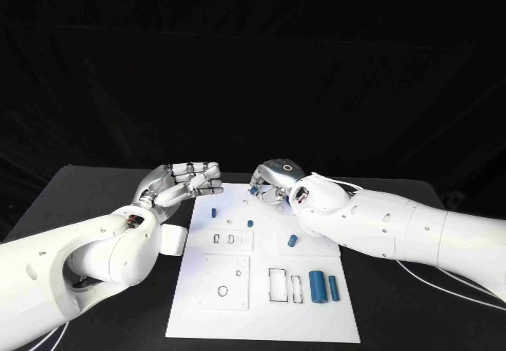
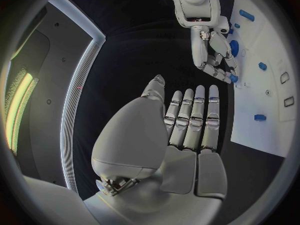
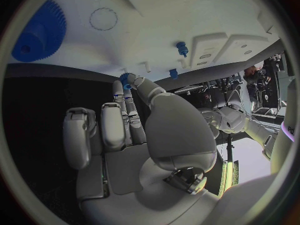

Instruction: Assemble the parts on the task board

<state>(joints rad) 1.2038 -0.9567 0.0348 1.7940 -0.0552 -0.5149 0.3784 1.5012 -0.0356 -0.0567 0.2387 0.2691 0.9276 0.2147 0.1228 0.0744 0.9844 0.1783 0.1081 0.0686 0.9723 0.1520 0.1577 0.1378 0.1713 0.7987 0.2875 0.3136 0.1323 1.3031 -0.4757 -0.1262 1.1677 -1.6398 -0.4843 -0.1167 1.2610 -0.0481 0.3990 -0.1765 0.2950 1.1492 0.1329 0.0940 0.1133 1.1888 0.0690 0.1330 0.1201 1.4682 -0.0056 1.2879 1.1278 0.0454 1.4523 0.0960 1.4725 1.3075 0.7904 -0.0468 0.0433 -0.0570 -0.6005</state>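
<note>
Right hand (image 3: pixel 134 135) pinches small blue part (image 3: pixel 125 78); head view hides it.

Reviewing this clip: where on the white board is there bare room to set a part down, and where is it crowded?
Bare: the task board's near strip, below the outlined slots. Crowded: the far end, where the right hand pinches a small blue part, and the right side by the blue cylinders.

Black table, white board on top

I see the black table (image 1: pixel 74 190) carrying the white task board (image 1: pixel 264 322), which lies flat along its middle, running from the near edge toward the far side. Thin white cables (image 1: pixel 448 281) trail over the tabletop to the board's right, just beside the arm there.
</note>
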